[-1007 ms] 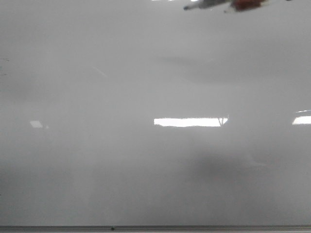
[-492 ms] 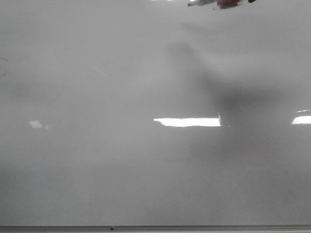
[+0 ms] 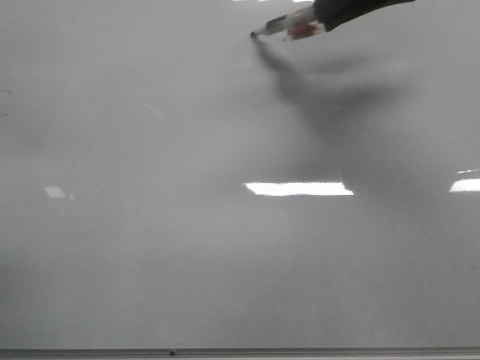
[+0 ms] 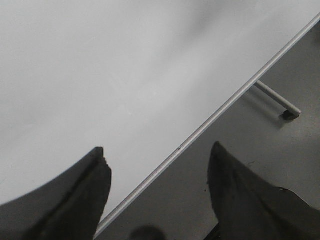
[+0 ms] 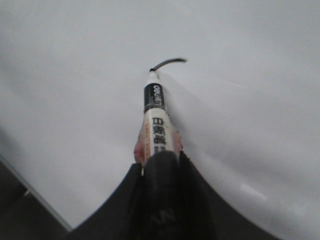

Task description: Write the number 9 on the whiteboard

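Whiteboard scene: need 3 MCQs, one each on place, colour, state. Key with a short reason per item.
1. Where is the marker tip on the whiteboard in the front view?
A. upper area, right of centre
B. by the bottom frame
C. far left edge

2. What colour is the stroke at the tip?
A. red
B. black
C. blue

3. The left gripper is
A. shut on the marker
B. open, holding nothing
C. shut on an eraser

Key: A, tip sits near the top; B, right wrist view shows a short dark curve; B, fingers spread with only board and floor between.
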### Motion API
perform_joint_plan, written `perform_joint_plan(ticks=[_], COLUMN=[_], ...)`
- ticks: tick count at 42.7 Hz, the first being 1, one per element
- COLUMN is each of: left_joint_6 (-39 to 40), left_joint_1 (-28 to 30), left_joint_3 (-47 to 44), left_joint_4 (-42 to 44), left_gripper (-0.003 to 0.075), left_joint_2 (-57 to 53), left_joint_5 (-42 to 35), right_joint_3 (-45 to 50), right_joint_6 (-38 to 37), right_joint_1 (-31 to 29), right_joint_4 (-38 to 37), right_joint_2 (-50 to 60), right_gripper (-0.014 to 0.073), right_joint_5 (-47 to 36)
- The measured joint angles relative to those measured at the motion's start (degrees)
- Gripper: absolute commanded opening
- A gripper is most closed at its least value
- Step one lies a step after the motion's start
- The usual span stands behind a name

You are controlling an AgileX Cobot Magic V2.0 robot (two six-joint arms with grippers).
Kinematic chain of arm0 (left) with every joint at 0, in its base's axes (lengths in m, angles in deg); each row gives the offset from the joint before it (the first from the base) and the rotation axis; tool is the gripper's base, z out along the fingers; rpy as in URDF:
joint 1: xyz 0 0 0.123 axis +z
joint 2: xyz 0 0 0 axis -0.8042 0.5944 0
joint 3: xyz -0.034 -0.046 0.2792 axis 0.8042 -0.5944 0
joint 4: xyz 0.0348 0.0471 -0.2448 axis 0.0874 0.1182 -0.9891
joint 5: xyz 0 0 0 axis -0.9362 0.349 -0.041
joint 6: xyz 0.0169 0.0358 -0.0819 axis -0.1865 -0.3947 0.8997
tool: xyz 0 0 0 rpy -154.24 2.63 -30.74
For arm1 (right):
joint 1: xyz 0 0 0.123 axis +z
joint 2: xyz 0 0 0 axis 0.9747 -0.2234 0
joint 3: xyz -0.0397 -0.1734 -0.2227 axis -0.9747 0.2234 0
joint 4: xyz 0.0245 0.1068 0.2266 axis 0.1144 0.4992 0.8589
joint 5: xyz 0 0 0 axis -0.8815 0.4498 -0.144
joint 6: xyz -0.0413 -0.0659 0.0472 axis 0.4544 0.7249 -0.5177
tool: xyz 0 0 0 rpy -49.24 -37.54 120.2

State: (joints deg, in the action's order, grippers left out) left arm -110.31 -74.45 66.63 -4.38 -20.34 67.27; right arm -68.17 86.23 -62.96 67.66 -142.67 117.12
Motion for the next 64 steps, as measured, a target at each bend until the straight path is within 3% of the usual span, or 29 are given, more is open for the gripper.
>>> perform_joint_plan(ticks=[13, 25, 37, 43, 53, 58, 64], left_joint_6=[0.00, 0.00, 0.00, 0.00, -0.14, -3.82, -10.49], left_joint_1=[0.00, 0.00, 0.00, 0.00, 0.00, 0.00, -1.76], left_joint_3=[0.00, 0.00, 0.00, 0.00, 0.00, 0.00, 0.00], left_joint_4=[-0.01, -0.01, -0.01, -0.01, -0.01, -0.01, -2.46], left_gripper=[0.0421, 0.0421, 0.0421, 0.0421, 0.0421, 0.0422, 0.0439], left_joint_2=[0.00, 0.00, 0.00, 0.00, 0.00, 0.00, 0.27], left_joint_5=[0.00, -0.10, -0.10, -0.10, -0.10, 0.46, 1.79], right_joint_3=[4.35, 1.39, 1.15, 4.94, 11.86, 11.86, 11.86], right_joint_6=[-6.72, -7.44, -7.80, -7.80, -7.80, -6.50, -0.52], right_joint_1=[-1.05, -2.19, -2.32, -1.03, 2.96, 3.48, 4.64], right_joint_4=[-10.25, -11.85, -12.84, -13.40, -15.13, -15.13, -15.13], right_joint_2=[1.91, 3.37, 1.08, -1.55, -2.18, 2.49, 9.72], right_gripper=[-0.0058, -0.0058, -0.0058, -0.0058, -0.0058, -0.0058, -0.0058], right_joint_5=[0.03, -2.35, 1.94, 6.30, 4.74, 5.66, 13.03])
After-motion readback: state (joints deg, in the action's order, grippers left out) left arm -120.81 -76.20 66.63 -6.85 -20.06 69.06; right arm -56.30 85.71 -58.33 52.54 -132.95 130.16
